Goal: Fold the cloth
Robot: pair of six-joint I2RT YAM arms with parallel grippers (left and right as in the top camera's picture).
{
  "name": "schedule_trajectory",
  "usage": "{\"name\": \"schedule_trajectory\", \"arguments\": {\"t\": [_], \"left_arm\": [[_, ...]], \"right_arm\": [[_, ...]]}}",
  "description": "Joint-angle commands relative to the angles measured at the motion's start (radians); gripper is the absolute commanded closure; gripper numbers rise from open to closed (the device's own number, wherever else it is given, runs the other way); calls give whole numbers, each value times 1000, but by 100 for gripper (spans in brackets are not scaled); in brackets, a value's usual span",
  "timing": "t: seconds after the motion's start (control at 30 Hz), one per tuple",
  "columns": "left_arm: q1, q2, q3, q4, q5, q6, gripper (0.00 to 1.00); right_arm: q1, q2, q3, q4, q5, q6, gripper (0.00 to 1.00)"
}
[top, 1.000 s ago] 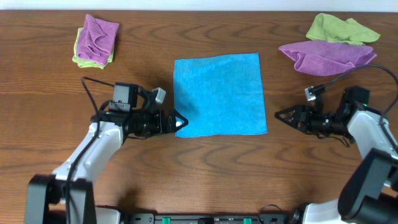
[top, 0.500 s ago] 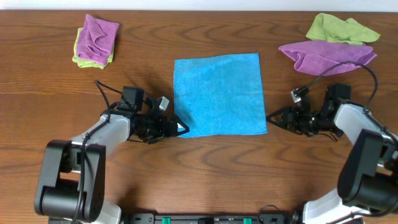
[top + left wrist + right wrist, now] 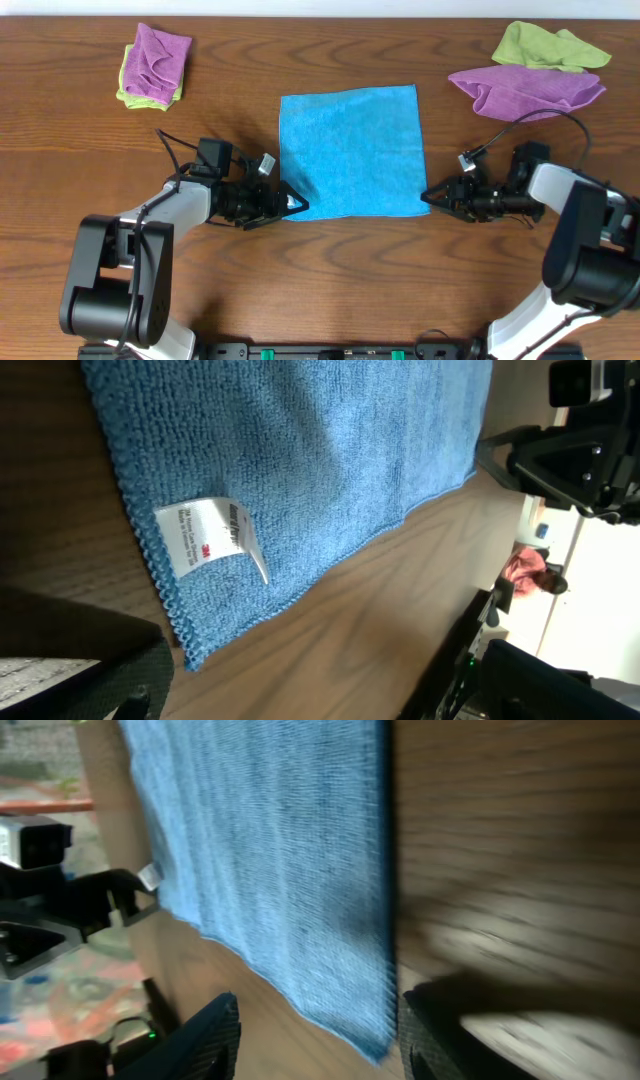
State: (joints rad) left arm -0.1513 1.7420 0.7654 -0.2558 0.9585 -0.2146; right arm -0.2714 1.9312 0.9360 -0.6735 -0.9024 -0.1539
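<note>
The sky-blue cloth (image 3: pixel 350 150) lies flat and unfolded in the middle of the wooden table. My left gripper (image 3: pixel 293 205) is open, low on the table at the cloth's near left corner. The left wrist view shows the cloth (image 3: pixel 300 450) with its white tag (image 3: pixel 205 532) at that corner, just ahead of one dark finger. My right gripper (image 3: pixel 430 197) is open at the near right corner. In the right wrist view the cloth (image 3: pixel 280 870) has its corner tip between the two spread fingers (image 3: pixel 320 1040). Neither gripper holds anything.
A folded purple cloth on a lime-green one (image 3: pixel 155 65) lies at the back left. A lime-green cloth (image 3: pixel 545 45) and a crumpled purple cloth (image 3: pixel 525 88) lie at the back right. The right gripper shows in the left wrist view (image 3: pixel 570 450).
Both grippers have moved down toward the table at the cloth's near corners, the right also slightly leftward. The cloth has not moved.
</note>
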Motion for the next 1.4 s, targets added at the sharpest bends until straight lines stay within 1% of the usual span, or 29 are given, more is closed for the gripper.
{"name": "schedule_trajectory", "arguments": {"t": [0.0, 0.03, 0.07, 0.17, 0.23, 0.27, 0.33, 0.4, 0.43, 0.5, 0.53, 0.57, 0.87, 0.9, 0.97, 1.0, 1.1, 1.3, 1.37], "left_arm": [[0, 38, -11, -9, -53, -3, 11], [0, 38, -11, -8, -54, -4, 14], [0, 38, -11, -8, -66, -7, 16], [0, 38, -11, -8, -102, -29, 26], [0, 38, -11, -5, -103, -29, 31], [0, 38, -11, -1, -107, -30, 35], [1, 38, -11, 1, -128, -48, 50], [1, 38, -11, 10, -131, -56, 62], [1, 38, -11, 16, -131, -56, 71], [1, 38, -11, 28, -131, -65, 84], [1, 38, -11, 36, -131, -75, 90], [1, 38, -11, 42, -131, -79, 94], [1, 38, -3, 55, -100, -89, 94], [1, 38, 1, 55, -99, -89, 94], [2, 38, 11, 55, -74, -90, 94], [2, 38, 19, 55, -56, -90, 94], [3, 37, 48, 55, -14, -114, 94], [21, 26, 106, 46, 9, -129, 94], [22, 26, 115, 46, 11, -131, 95]], "right_arm": [[39, 63, -9, 13, 77, 9, 49], [44, 65, -9, 16, 81, 11, 51], [48, 66, -9, 17, 87, 12, 51], [50, 66, -9, 22, 88, 19, 57], [50, 66, -9, 27, 88, 23, 66], [50, 66, -9, 27, 87, 27, 72], [50, 66, -9, 27, 87, 27, 83], [50, 66, -9, 27, 87, 31, 87], [50, 66, -9, 27, 87, 31, 92], [50, 66, -9, 27, 86, 38, 99], [50, 66, -9, 27, 86, 46, 98], [50, 66, -9, 27, 84, 52, 98], [50, 42, 0, 7, 29, 53, 99], [50, 34, 1, 2, 30, 53, 96], [50, 11, 5, -20, 31, 52, 81], [50, 0, 6, -32, 32, 52, 72], [49, -25, 6, -71, 42, 53, 59], [50, -30, 6, -183, 58, 57, 57], [52, -30, 5, -202, 56, 95, 57]]}}
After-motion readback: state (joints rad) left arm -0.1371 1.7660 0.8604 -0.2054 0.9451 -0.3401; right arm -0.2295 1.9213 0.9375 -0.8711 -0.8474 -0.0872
